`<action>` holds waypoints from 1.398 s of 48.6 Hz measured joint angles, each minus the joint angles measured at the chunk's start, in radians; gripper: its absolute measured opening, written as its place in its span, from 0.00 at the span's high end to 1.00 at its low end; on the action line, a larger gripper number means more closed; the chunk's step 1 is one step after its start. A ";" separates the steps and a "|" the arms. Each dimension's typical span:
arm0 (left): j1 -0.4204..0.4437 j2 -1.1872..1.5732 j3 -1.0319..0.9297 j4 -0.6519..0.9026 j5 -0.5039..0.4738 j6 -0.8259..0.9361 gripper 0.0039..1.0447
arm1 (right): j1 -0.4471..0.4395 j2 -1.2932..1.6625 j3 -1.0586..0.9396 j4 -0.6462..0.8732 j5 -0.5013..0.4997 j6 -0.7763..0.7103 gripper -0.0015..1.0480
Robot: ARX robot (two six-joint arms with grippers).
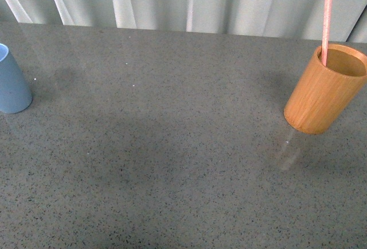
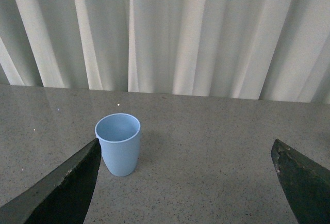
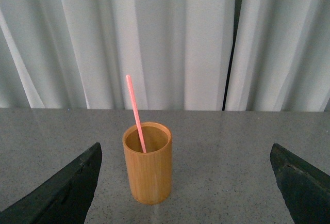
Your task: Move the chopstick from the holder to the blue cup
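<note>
Front view's edge cuts blue cup [image 1: 12, 85]; chopstick [image 1: 327, 22] btm hidden in holder [image 1: 321, 97].

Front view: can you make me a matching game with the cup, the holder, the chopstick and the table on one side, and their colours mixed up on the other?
Things:
1. cup
2. holder
3. chopstick
4. table

Colours:
A. speckled grey
B. pink
C. light blue
D. orange-brown

Pairs: 1-C, 2-D, 3-B, 4-A.
</note>
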 joint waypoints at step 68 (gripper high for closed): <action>0.030 0.488 0.193 -0.146 -0.191 -0.149 0.06 | 0.000 0.000 0.000 0.000 0.000 0.000 0.10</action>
